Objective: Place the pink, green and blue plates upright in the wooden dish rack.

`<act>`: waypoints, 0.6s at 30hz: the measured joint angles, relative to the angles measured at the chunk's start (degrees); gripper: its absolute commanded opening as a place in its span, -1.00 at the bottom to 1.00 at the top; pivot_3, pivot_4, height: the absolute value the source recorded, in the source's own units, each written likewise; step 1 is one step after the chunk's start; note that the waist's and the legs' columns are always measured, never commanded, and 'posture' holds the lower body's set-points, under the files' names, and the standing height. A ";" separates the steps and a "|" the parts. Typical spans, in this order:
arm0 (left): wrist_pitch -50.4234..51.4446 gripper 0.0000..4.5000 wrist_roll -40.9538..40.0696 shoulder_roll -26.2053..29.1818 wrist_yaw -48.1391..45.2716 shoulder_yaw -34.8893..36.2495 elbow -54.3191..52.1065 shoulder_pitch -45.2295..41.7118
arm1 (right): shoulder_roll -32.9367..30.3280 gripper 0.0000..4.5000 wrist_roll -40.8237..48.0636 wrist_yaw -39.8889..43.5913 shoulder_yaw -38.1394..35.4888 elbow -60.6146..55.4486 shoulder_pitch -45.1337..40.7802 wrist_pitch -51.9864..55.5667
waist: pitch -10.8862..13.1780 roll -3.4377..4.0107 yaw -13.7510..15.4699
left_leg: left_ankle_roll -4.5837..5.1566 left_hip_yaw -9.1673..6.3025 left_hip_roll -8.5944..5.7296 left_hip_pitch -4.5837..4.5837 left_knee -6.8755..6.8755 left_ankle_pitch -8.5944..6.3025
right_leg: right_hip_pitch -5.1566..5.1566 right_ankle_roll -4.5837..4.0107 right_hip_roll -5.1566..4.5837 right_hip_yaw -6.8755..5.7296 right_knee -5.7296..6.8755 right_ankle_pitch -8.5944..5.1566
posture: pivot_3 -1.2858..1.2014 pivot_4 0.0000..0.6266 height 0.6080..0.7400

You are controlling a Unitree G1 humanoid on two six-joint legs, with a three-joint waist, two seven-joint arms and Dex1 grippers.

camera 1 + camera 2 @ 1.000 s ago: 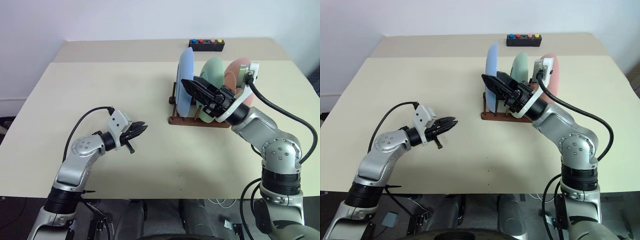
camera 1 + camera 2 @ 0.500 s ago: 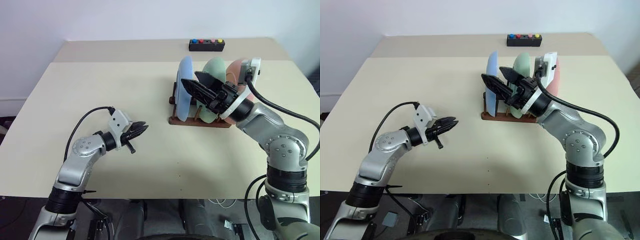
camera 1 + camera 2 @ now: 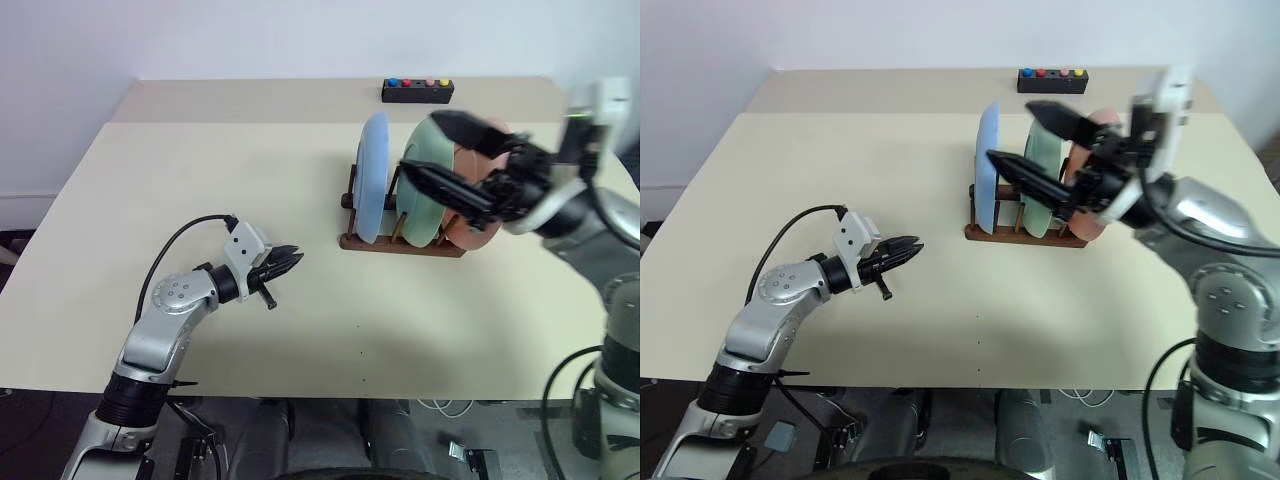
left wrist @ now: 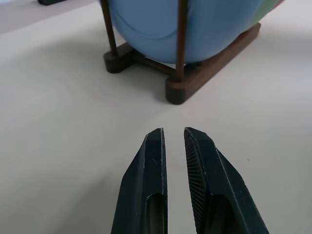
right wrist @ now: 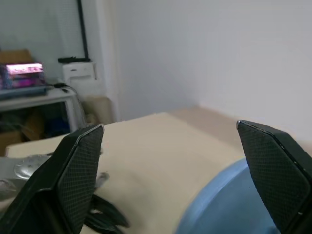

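Your right claw (image 3: 455, 155), wide open and empty, has lifted off toward 3 o'clock; 3 plates (image 3: 373, 176) racked, left claw (image 3: 289, 262) shut, empty.

Looks like a lab or test room: plain beige table (image 3: 220, 180) against a bare white wall (image 3: 250, 35), small black box with coloured buttons (image 3: 417, 90) at the far edge, and cluttered shelving with lit equipment (image 5: 29, 83) off to the left.
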 measured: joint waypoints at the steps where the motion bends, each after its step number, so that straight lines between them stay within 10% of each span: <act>1: -0.04 -0.73 0.01 0.15 -0.12 0.03 0.21 0.02 | -1.22 0.98 -0.93 1.09 -2.34 1.15 2.19 -0.47 | 0.00 -0.03 -0.07 | 0.00 0.02 0.00 0.00 0.01 0.00 | 0.02 0.00 -0.01 0.00 -0.02 0.00 | 0.03 -0.52 0.91; 10: -1.38 -0.73 0.27 -0.61 -1.31 -0.86 3.58 -2.20 | -5.77 0.98 -11.68 14.28 -19.91 10.71 28.80 -5.93 | -0.02 -0.06 -0.39 | 0.01 0.11 0.03 0.11 0.06 -0.01 | 0.08 -0.18 0.02 0.06 0.01 -0.10 | 0.03 -0.52 0.91; 18: -5.73 -0.73 3.22 -2.62 0.46 -2.11 10.31 -3.39 | 1.19 0.98 -29.80 14.13 -9.60 19.88 36.59 -21.29 | -0.04 -0.07 -0.88 | 0.01 0.19 0.03 0.18 -0.01 -0.01 | 0.02 -0.02 0.02 0.15 0.06 -0.02 | 0.03 -0.52 0.91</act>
